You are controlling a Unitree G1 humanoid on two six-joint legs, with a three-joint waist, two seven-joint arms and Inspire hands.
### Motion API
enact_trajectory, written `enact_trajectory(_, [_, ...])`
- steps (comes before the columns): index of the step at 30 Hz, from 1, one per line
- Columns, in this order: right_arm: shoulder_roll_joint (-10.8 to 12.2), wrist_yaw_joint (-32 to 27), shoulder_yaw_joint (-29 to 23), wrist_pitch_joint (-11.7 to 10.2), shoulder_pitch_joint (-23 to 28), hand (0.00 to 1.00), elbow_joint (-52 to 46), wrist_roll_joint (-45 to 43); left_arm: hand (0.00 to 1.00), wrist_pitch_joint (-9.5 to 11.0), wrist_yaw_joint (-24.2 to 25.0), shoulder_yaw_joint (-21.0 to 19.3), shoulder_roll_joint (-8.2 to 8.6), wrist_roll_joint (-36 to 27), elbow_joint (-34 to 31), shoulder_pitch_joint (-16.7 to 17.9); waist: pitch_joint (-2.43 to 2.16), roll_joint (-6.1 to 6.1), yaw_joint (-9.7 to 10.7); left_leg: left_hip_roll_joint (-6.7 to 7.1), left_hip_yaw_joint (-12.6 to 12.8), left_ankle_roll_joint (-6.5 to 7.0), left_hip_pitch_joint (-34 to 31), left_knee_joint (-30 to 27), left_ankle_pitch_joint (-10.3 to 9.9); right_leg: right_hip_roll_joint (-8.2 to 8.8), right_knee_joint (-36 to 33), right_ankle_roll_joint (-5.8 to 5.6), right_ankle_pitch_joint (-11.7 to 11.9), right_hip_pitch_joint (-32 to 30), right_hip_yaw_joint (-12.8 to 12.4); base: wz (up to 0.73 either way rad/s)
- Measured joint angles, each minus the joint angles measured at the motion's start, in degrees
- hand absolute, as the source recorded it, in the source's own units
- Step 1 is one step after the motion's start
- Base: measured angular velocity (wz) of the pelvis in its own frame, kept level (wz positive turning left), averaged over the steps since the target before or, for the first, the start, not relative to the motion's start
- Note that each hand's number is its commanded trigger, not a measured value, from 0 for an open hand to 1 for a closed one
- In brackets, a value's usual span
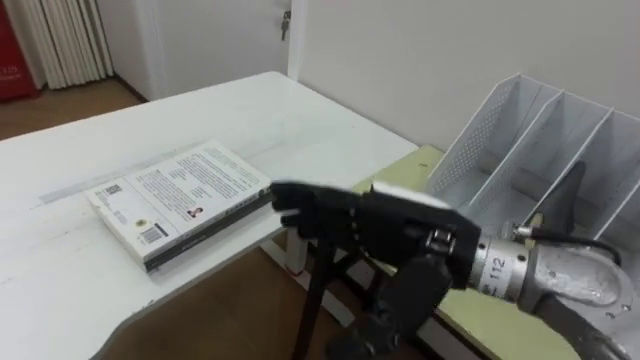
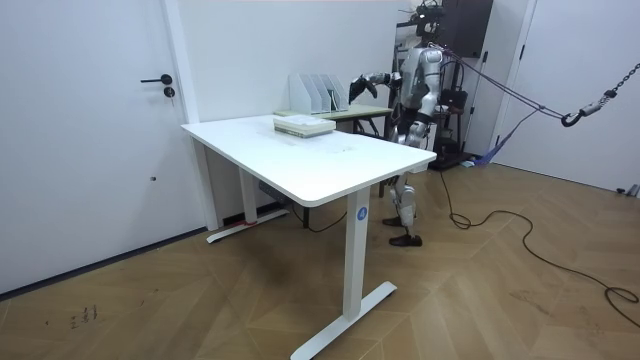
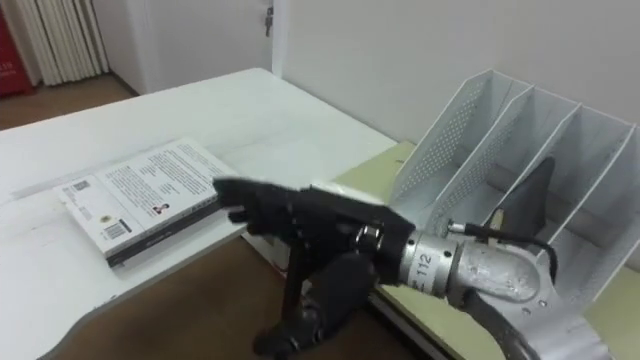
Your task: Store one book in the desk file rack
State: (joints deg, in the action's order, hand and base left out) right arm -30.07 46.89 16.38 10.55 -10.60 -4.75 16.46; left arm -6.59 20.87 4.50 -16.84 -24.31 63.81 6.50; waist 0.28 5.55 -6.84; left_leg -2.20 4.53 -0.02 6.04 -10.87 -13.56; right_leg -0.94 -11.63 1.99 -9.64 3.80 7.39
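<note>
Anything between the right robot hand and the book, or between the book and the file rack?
Nothing visible but the robot's own arm. The right robot hand, fingers straight, points toward the book with no object between. Between book and file rack: only the right hand and forearm, bare white table and the gap to the side table.

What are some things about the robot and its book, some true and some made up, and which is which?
1. A book lies flat on the white table. True.
2. The robot is holding the book in its hand. False: its right hand is open and empty, with no fingers round it.
3. The book is already in the rack. True: a dark-covered book stands in it; another lies on the white table.
4. The rack stands on a small yellowish table beside the white one. True.
</note>
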Motion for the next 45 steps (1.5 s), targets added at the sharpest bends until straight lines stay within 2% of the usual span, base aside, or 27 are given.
enact_trajectory(1, [0.01, 1.52, 0.76, 1.05, 1.99, 0.0, 0.34, -4.37, 0.0, -0.01, -0.14, 0.02, -0.03, -0.02, 0.22, -0.03, 0.15, -0.22, -0.12, 0.03, -0.07, 0.0, -0.09, -0.11, 0.0, 0.09, -0.01, 0.03, 0.04, -0.05, 0.31, 0.05])
enact_trajectory(3, [0.08, 3.36, 1.42, 1.29, 4.15, 0.0, 2.06, -8.36, 0.0, -0.01, -0.49, 0.26, -0.02, -0.52, 0.32, -0.31, 0.35, -0.55, -0.32, 0.09, 0.04, -0.01, -0.39, -0.36, 0.02, 0.11, -0.01, 0.07, 0.07, -0.21, 0.58, 0.0])
enact_trajectory(10, [0.75, 5.28, 2.07, 1.41, 9.46, 0.0, 13.56, -26.21, 0.0, 0.13, -0.74, 0.23, -0.12, -0.98, 0.55, -0.36, 0.28, -0.77, 0.07, -0.05, -0.02, -0.16, -1.31, -0.77, 0.1, -0.02, 0.43, 0.26, 0.18, -0.88, 0.75, 0.01])
enact_trajectory(13, [3.06, 3.96, 0.69, 1.4, 12.12, 0.0, 21.77, -32.5, 0.0, 0.34, -2.07, 0.28, 0.28, -1.32, 0.55, -0.33, 0.13, -0.9, 0.05, 0.04, -0.02, -0.15, -1.26, -0.74, 0.1, 0.4, 0.74, 0.24, 0.2, -0.86, 0.81, 0.01])
enact_trajectory(16, [4.82, -0.29, -0.35, 1.17, 15.03, 0.0, 30.33, -37.12, 0.0, 0.55, -4.07, 0.53, 1.31, -2.12, 0.67, 0.17, -0.45, -1.98, 0.07, 0.24, 0.01, -0.12, -0.94, -0.44, 0.09, 0.54, 0.77, 0.15, 0.21, -0.68, 0.73, -0.01])
enact_trajectory(17, [6.37, -2.54, -1.78, 1.05, 15.32, 0.0, 35.38, -39.06, 0.0, 0.59, -4.88, 0.5, 1.77, -1.67, 0.65, 0.23, -0.35, -2.45, 0.19, 0.28, 0.07, -0.11, -0.44, -0.3, 0.09, 0.55, 0.81, 0.12, 0.18, -0.33, 0.65, -0.06])
enact_trajectory(18, [7.22, -3.41, -4.12, 1.01, 15.28, 0.0, 37.05, -39.31, 0.0, 0.82, -5.26, 0.39, 2.09, -1.42, 0.59, 0.34, -0.34, -2.71, 0.13, 0.28, 0.06, -0.1, -0.45, -0.28, 0.09, 0.55, 0.84, 0.11, 0.19, -0.29, 0.61, 0.0])
enact_trajectory(20, [9.03, -9.34, -7.63, -0.52, 15.4, 0.0, 43.48, -39.53, 0.0, 0.98, -5.88, 0.14, 2.36, -1.02, 0.58, 0.76, -0.5, -3.12, 0.59, 0.27, 0.05, -0.09, -0.05, -0.29, 0.09, 0.5, 1.05, 0.08, 0.16, 0.27, 0.79, 0.05])
enact_trajectory(23, [11.59, -15.25, -8.85, -1.63, 16.5, 0.0, 52.09, -39.41, 0.0, 1.88, -6.73, 0.07, 3.04, -1.03, 0.38, 1.5, -0.57, -3.66, 0.32, 0.32, 0.09, -0.09, 0.44, 0.16, 0.07, 0.4, 1.22, -0.02, 0.03, 0.45, 0.69, 0.0])
enact_trajectory(24, [11.8, -16.08, -9.01, -1.75, 16.53, 0.0, 53.05, -39.19, 0.0, 2.0, -6.72, 0.05, 3.08, -1.1, 0.3, 1.9, -0.57, -3.8, 0.39, 0.35, 0.1, -0.09, 0.36, 0.14, 0.08, 0.36, 1.22, -0.02, 0.02, 0.41, 0.71, 0.0])
enact_trajectory(26, [12.97, -20.57, -10.17, -3.2, 16.75, 0.0, 58.44, -39.07, 0.0, 1.99, -6.79, -1.22, 3.62, -0.93, 0.47, 2.06, -0.51, -4.31, 1.25, 0.47, 0.01, -0.08, 0.24, 0.02, 0.08, 0.33, 1.39, -0.09, 0.02, 0.94, 0.95, 0.09])
enact_trajectory(28, [14.11, -23.61, -11.05, -3.6, 16.92, 0.0, 63.33, -39.4, 0.0, 2.14, -7.02, -1.96, 4.11, -0.96, 0.93, 2.41, -0.49, -4.53, 1.94, 0.56, 0.02, -0.01, 0.67, 0.03, 0.12, 0.51, 1.81, -0.26, -0.02, 1.31, 1.42, 0.14])
enact_trajectory(32, [15.55, -29.47, -12.04, -3.31, 17.84, 0.0, 72.22, -40.87, 0.0, 2.18, -7.78, -2.79, 5.2, 0.31, 1.53, 3.14, -0.26, -5.66, 3.38, 0.94, 0.0, 0.13, 0.91, 0.32, 0.2, 0.82, 1.78, -0.77, -0.5, 1.7, 1.19, 0.09])
enact_trajectory(36, [17.8, -32.86, -14.13, -2.76, 18.93, 0.0, 76.14, -41.22, 0.0, 2.15, -8.5, -4.55, 5.53, 0.28, 1.45, 4.41, -0.29, -5.73, 4.96, 0.97, -0.01, 0.13, 1.6, 0.93, 0.21, 0.8, 1.69, -0.76, -1.0, 1.89, 0.88, 0.0])
enact_trajectory(38, [19.1, -34.43, -14.68, -1.72, 19.47, 0.0, 78.16, -38.67, 0.0, 1.94, -9.22, -6.29, 5.99, 1.13, 1.51, 4.69, -0.23, -5.56, 5.25, 0.99, 0.03, 0.13, 2.18, 1.32, 0.21, 0.78, 1.72, -0.74, -1.33, 2.06, 0.6, -0.04])
enact_trajectory(45, [21.19, -38.56, -17.45, -0.45, 19.99, 0.0, 81.42, -30.15, 0.0, 1.94, -11.3, -6.73, 6.57, 1.48, 1.52, 4.9, -0.13, -5.45, 6.56, 1.21, 0.09, 0.13, 3.61, 1.53, 0.2, 0.97, 1.91, -0.94, -1.8, 3.35, 0.24, -0.01])
